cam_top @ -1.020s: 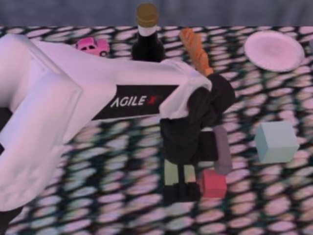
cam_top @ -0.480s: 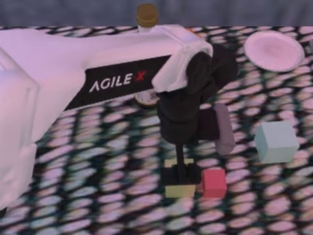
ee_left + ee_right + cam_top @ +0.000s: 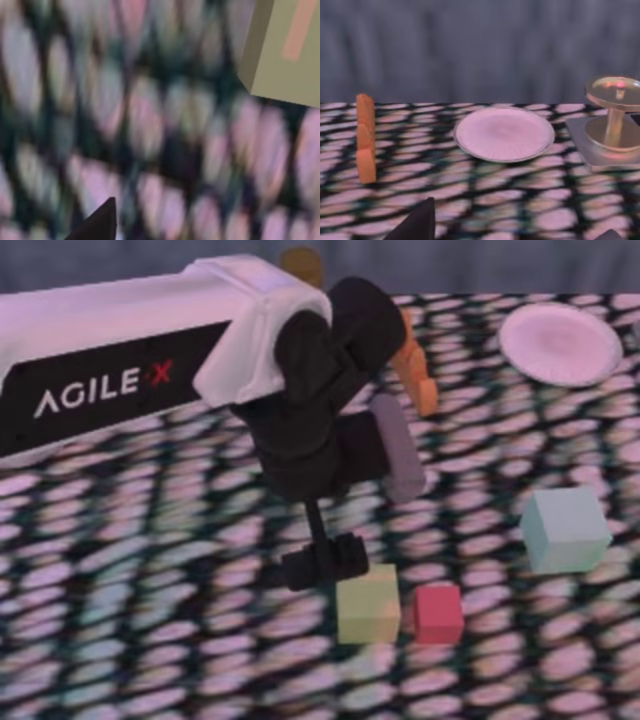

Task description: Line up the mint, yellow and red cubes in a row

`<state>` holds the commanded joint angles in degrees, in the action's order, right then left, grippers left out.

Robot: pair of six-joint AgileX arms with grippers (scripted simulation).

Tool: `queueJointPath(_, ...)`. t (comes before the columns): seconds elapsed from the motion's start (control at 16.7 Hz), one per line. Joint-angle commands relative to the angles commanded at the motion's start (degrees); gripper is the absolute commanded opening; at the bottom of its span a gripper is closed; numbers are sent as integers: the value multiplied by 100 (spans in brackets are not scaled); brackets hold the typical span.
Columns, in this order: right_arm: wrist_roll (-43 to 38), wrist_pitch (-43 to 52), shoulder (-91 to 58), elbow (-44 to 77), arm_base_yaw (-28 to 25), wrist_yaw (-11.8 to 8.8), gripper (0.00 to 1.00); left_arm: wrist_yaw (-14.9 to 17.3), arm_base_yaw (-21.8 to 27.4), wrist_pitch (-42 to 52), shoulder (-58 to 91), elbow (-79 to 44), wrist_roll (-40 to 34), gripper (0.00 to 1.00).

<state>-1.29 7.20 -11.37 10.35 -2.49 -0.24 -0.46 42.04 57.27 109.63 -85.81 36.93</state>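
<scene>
Since half a second ago, our left arm has swung back toward the top view's left and lifted away from the yellow cube, which it straddled then; the cube now sits free on the table. Our left gripper hangs just beside the cube's upper-left corner, not touching it. Its jaws hold nothing; they stand wide apart. In the left wrist view only one dark fingertip shows, with a corner of the yellow cube at the far edge.

The red cube sits just to the right of the yellow one, a narrow gap between them, their front edges roughly level. The mint cube stands well apart, farther right and a little farther back, turned slightly askew.

All three are plain matte blocks with crisp edges: mint largest, yellow a little smaller, red smallest. The table wears a busy woven-looking pattern of pale pink and grey ovals on a dark ground.

At the back, a round pale pink plate with a faintly fluted rim lies flat, and an orange loaf of bread pokes out from behind the arm. A bottle's brown cap shows above the arm.

Our right arm is out of the top view. Its wrist view looks across the plate, the bread and a brass-coloured stand on a square base, and its two dark fingertips stand wide apart.
</scene>
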Motion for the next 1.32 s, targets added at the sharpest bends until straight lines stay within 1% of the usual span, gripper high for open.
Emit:
queueJointPath(0.24, -166, 980, -1837, 1382, -215, 9, 100, -45, -867, -942, -1925, 1569, -630, 100)
queueJointPath(0.66, -487, 3052, -6043, 4109, -656, 39, 100, -55, -2642, -2991, -6306, 5186, -2062, 100)
queueJointPath(0.84, -618, 3857, -7516, 5184, -832, 44, 100, -39, -3271, -3849, -7998, 6547, -2617, 100)
queueJointPath(1.08, -766, 4683, -9093, 6371, -1017, 42, 100, -1, -3892, -4868, -9700, 7813, -3219, 100)
queueJointPath(1.32, -855, 5160, -10042, 7123, -1130, 34, 100, 37, -4262, -5591, -10754, 8468, -3621, 100)
